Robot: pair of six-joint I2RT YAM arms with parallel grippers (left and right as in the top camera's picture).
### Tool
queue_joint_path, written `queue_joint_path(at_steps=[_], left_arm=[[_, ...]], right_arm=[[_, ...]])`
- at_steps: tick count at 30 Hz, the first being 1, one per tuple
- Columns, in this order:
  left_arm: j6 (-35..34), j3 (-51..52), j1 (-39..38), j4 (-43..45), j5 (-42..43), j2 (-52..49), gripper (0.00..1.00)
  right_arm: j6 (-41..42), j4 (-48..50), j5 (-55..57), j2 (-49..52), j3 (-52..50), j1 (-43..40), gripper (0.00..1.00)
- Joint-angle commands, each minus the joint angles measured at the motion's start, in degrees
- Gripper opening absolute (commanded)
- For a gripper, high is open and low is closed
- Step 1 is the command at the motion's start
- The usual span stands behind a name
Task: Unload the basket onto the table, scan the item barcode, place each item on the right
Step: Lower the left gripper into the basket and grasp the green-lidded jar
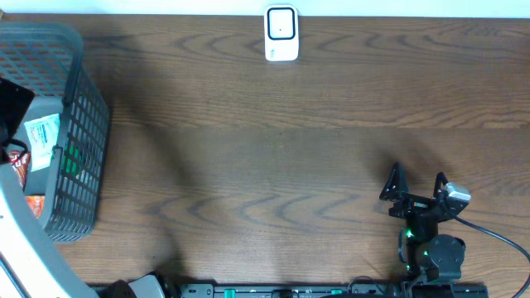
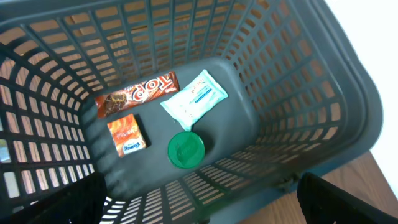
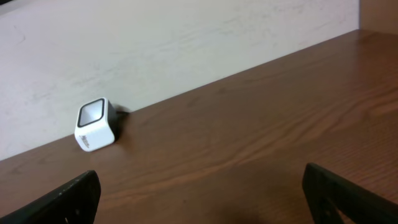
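Observation:
A grey mesh basket (image 2: 298, 81) holds several items: a brown chocolate bar (image 2: 138, 92), a white wipes packet (image 2: 194, 99), a small orange box (image 2: 127, 135) and a round green lid (image 2: 186, 149). My left gripper (image 2: 202, 208) hovers open above the basket's near wall, touching nothing. The white barcode scanner (image 1: 281, 34) stands at the table's far edge, and shows in the right wrist view as the scanner (image 3: 94, 125) by the wall. My right gripper (image 1: 416, 185) rests open over bare table at the front right, with nothing between its fingers (image 3: 348, 199).
The basket (image 1: 79, 132) sits at the table's left edge, with my left arm (image 1: 21, 240) reaching over it. The wooden table (image 1: 265, 165) ends at a pale wall (image 3: 186, 43) behind the scanner. A black cable (image 1: 497, 236) trails from the right arm.

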State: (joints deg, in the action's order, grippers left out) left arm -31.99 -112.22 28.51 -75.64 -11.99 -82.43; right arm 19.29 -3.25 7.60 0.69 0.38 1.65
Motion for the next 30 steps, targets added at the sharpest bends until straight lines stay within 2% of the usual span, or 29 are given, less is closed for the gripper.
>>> queue_joint_path(at_steps=[1,5,13,21,30], left_arm=[[-3.9,-0.8,1.2,-0.4,-0.5,-2.4,0.98],[-9.1,-0.8,4.5,-1.6,0.2,-6.7,0.98],[-9.0,-0.8,11.5,-4.5,12.0,-18.6,0.98],[-9.0,-0.4,11.4,-5.5,12.9,-27.1,0.98],[-8.5,0.4,11.1,-8.1,12.9,-32.4,0.98]], right_arm=[[0.4,-0.2,0.9,-0.3,-0.1,0.4,0.99],[0.4,-0.2,0.9,-0.3,-0.1,0.4,0.99],[0.4,-0.2,0.9,-0.3,-0.1,0.4,0.99],[0.4,-0.2,0.9,-0.3,-0.1,0.4,0.99],[0.4,-0.2,0.9,-0.3,-0.1,0.4,0.99]])
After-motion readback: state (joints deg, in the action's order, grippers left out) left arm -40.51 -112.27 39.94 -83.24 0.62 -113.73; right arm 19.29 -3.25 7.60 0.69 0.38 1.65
